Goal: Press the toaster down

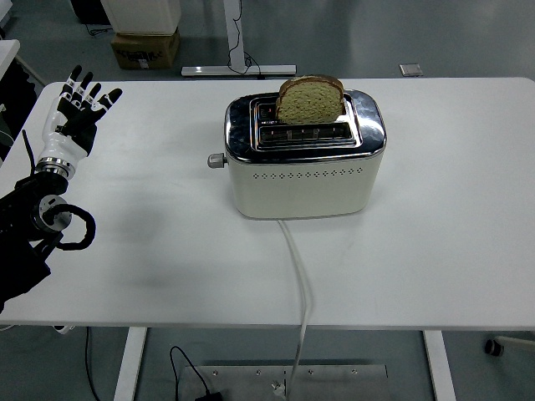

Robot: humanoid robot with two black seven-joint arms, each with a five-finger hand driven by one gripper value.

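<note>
white table [468, 209] | toaster [303, 171] mid-table | cord [299, 276] trailing over near edge, apparently

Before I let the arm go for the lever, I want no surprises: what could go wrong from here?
The left hand hangs open near the table's far left, well apart from the toaster, so a long reach may miss the small lever on its left end. A sideways push there might slide the toaster rather than latch it. The cord runs off the near edge and could tug.
</note>
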